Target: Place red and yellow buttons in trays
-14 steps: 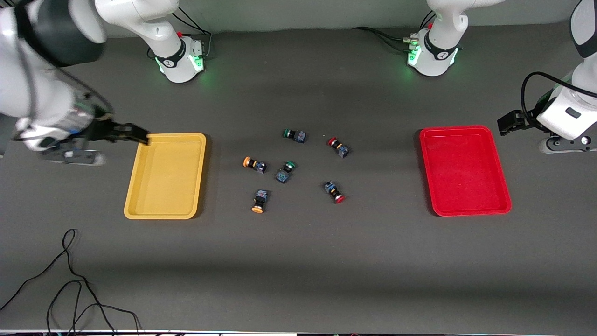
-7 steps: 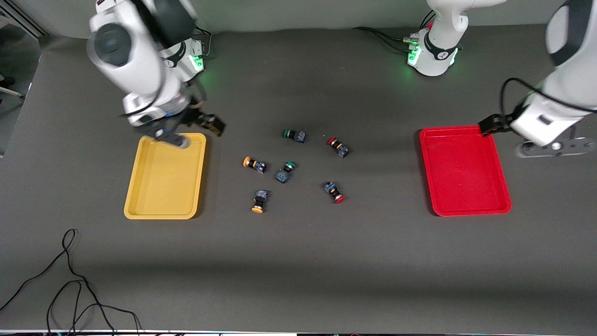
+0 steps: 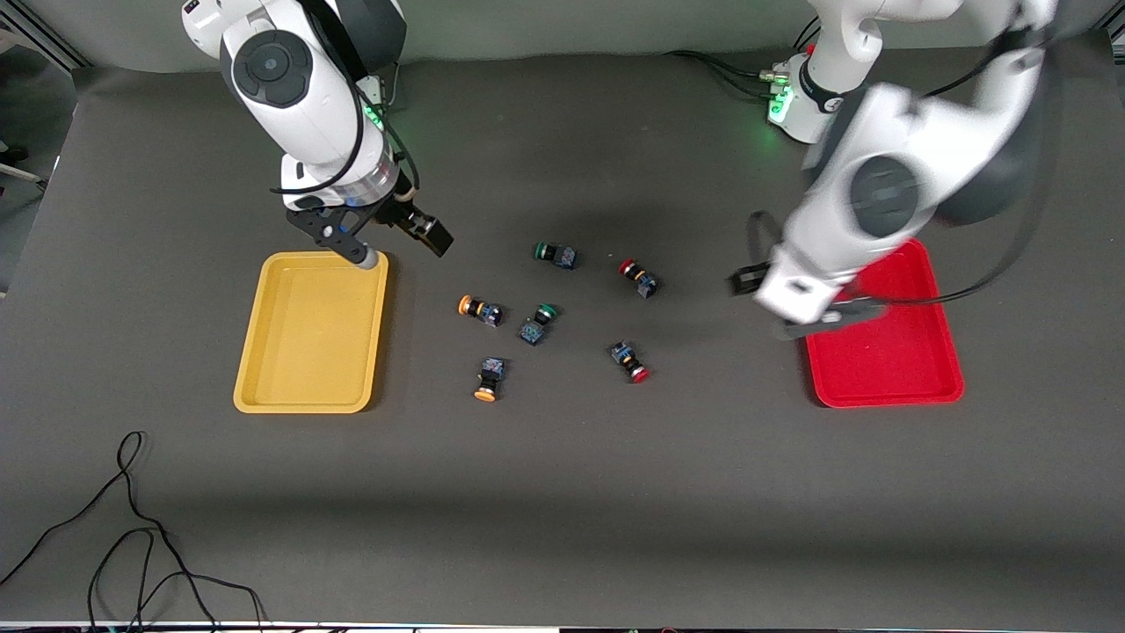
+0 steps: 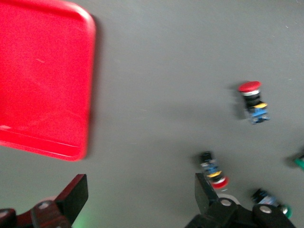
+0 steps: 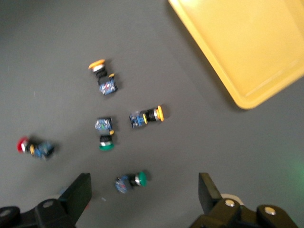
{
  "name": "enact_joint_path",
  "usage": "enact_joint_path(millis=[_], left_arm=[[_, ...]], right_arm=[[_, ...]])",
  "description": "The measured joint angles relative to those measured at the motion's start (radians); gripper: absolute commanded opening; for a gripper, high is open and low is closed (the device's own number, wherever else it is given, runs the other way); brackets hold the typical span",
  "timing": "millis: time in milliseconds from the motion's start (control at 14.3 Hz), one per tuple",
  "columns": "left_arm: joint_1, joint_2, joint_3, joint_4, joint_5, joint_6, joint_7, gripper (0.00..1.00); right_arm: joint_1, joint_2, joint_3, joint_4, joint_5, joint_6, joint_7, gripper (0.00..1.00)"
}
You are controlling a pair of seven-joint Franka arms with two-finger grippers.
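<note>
Between both open pincers (image 3: 422, 230) (image 3: 747, 281), 4 buttons (image 3: 481, 309) lie.

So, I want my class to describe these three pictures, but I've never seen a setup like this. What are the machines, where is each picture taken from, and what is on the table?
These are two robot arms bolted to a grey table. The wide picture looks down from a camera facing them. The other two come from cameras on each arm's wrist, looking past its own fingers.

On the table lie a yellow tray, a red tray and, between them, six small push buttons: two with red caps, two with orange-yellow caps, two with green caps.

The right gripper hangs over the table beside the yellow tray's corner. The left gripper hangs by the red tray's edge. Both are open and hold nothing. Both trays are empty.
</note>
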Motion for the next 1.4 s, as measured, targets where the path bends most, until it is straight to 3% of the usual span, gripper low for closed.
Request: enact_joint_path(millis=[490,840,910,1050,1120,1260,1400], left_arm=[[-0.207,0.232,-0.001,-0.037,-0.008,0.245,-0.402,1.0],[-0.238,0.273,-0.001,-0.138,-0.033,0.4,-0.445,0.98],[-0.243,0.273,-0.001,-0.158,-0.039,0.418,-0.449,0.93],[-0.257,0.274,-0.001,-0.185,-0.047,0.439,-0.46,0.79],[-0.262,0.274,-0.001,-0.197,-0.048,0.457,-0.466,0.62],[-0.266,0.274,-0.001,-0.218,-0.048,0.489,-0.469,0.05],[-0.266,0.275,-0.001,-0.225,-0.048,0.497,-0.47,0.0]], right_arm=[[0.017,0.072,0.006,-0.018,0.0,0.098,0.434,1.0],[0.064,0.138,0.009,-0.088,0.0,0.248,0.562,1.0],[0.069,0.167,0.009,-0.106,0.0,0.304,0.606,1.0],[0.079,0.238,0.009,-0.132,-0.011,0.393,0.683,1.0],[0.083,0.28,0.009,-0.137,-0.015,0.431,0.71,1.0],[0.084,0.352,0.009,-0.14,-0.016,0.495,0.765,1.0],[0.084,0.408,0.007,-0.14,-0.016,0.547,0.808,1.0]])
